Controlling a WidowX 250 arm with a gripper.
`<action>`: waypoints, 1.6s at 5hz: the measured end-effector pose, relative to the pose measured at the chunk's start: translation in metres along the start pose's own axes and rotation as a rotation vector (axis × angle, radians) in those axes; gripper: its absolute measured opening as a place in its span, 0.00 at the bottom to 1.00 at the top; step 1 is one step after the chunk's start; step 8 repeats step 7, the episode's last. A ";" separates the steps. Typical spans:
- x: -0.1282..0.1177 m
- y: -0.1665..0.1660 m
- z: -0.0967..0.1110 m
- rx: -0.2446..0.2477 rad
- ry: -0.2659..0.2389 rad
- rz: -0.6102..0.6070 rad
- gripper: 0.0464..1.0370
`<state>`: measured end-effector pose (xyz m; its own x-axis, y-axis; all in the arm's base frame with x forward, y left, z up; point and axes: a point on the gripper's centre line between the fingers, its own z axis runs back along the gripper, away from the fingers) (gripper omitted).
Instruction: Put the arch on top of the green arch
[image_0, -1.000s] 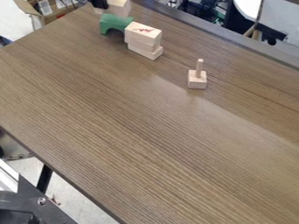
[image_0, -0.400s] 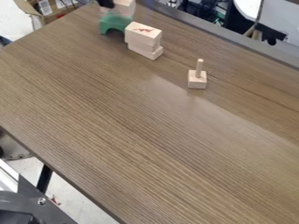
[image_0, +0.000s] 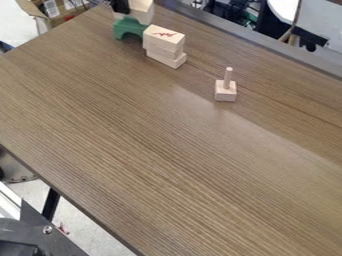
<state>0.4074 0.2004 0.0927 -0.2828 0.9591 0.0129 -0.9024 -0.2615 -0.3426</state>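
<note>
My gripper (image_0: 120, 6) pinches pale arch (image_0: 141, 11) over green arch (image_0: 127, 26); I should square both, lower gently, release once seated

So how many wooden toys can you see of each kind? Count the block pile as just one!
Arches: 2, the green arch and the pale arch
Block piles: 1, the pale block pile
Peg stands: 1, a peg on a square base
Total: 4

claw (image_0: 121, 6) cut off at top edge, red marking (image_0: 163, 34) too small to read
</note>
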 end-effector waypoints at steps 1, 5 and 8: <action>0.001 0.002 -0.005 0.009 -0.006 0.005 0.56; 0.000 0.004 0.003 0.000 -0.015 0.021 0.96; -0.019 0.010 0.019 0.024 0.043 -0.089 0.96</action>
